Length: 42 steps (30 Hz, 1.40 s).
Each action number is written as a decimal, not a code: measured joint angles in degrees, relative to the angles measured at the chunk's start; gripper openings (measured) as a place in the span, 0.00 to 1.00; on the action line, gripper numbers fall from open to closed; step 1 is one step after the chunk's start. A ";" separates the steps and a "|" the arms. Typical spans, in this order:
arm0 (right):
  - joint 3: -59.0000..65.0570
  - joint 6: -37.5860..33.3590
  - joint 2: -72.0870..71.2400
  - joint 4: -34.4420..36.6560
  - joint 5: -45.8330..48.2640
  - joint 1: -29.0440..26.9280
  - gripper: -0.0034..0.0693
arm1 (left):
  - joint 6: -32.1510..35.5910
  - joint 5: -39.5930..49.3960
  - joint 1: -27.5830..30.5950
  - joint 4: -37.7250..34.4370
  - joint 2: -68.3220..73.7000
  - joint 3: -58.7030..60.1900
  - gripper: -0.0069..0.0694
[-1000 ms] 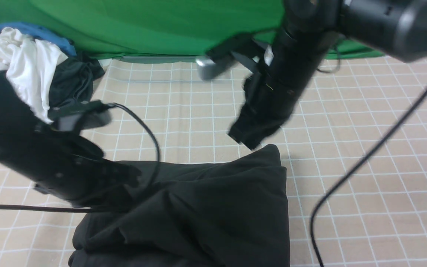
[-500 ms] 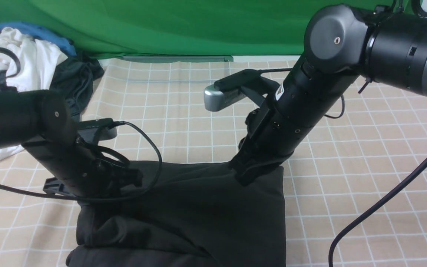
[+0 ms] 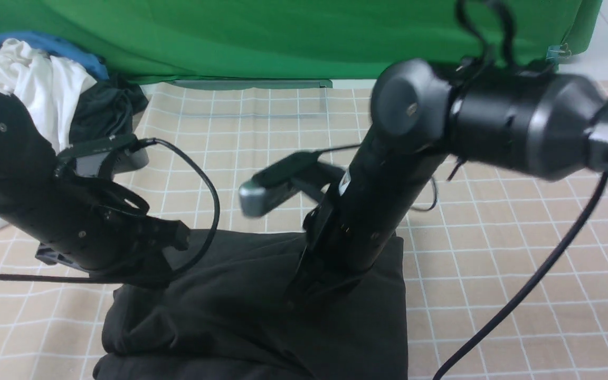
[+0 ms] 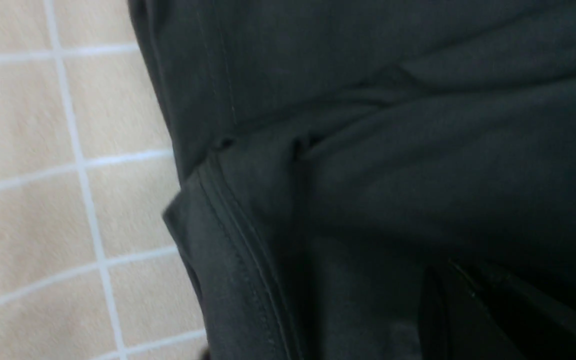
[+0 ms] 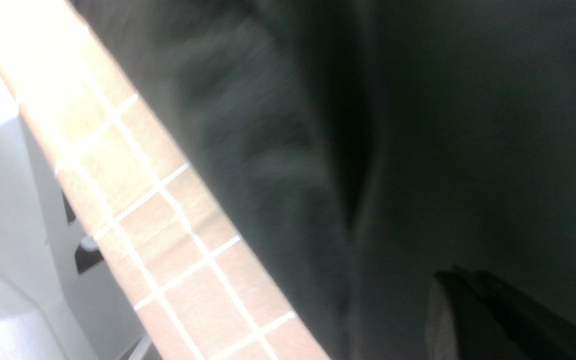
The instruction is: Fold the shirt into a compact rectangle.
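**A:** Where's the black t-shirt [image 3: 283,316]?

**B:** It lies in a folded, layered heap toward the near side of the table [image 3: 494,253], about midway along. Its right edge is fairly straight and its left side is rumpled. The left wrist view shows a stitched hem at the border, with the beige checked cloth just beside it.

**A:** And the grippers?

**B:** Both are hovering above the fabric. The left gripper [image 3: 145,274] is at the shirt's far-left corner, and the right gripper [image 3: 309,287] hovers over the middle of the shirt. Each has its jaws clenched. The dark fingers [image 4: 468,320] sit together above the cloth, but I can't tell whether either pair has any fabric pinched.

**A:** Anything else around?

**B:** At the far-left corner there's a pile: a white garment [image 3: 35,89], a blue one [image 3: 66,50] behind it and a dark garment [image 3: 106,119] beside it. It sits well apart from the shirt. A green backdrop [image 3: 230,37] hangs along the far edge, and a black cable [image 3: 520,285] trails across the right side.
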 joint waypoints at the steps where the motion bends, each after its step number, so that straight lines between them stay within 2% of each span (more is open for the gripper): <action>1: 0.00 0.00 0.00 0.00 0.00 0.00 0.09 | 0.00 0.00 0.00 -0.04 0.00 0.17 0.11; 8: 0.00 0.63 4.51 -0.74 -0.89 2.30 0.09 | 1.02 -3.14 0.00 0.53 0.60 9.70 0.11; 13: 0.00 8.76 4.72 -12.62 -3.10 2.32 0.09 | -7.91 -3.22 0.00 9.95 0.61 12.07 0.11; 17: -0.19 11.21 4.72 -17.42 -3.39 1.64 0.09 | -9.49 -2.87 0.00 11.43 0.45 12.07 0.11; 23: -2.58 11.79 2.48 -15.68 -1.42 0.92 0.09 | -7.08 -0.24 0.00 9.01 -0.87 11.29 0.11; 28: -3.17 5.02 -1.33 -2.50 -0.74 1.42 0.09 | -4.16 -2.33 0.00 3.23 -3.77 10.83 0.11; 32: -3.23 3.34 0.69 1.16 0.50 2.31 0.09 | -2.90 -4.16 0.00 1.58 -3.00 10.83 0.11; 38: -3.23 4.12 6.76 0.20 2.87 2.79 0.09 | -3.57 -4.52 0.00 3.63 0.37 10.83 0.11; 42: -2.58 8.43 7.90 -7.14 5.28 2.80 0.09 | -5.06 -3.77 0.00 6.14 0.97 10.83 0.11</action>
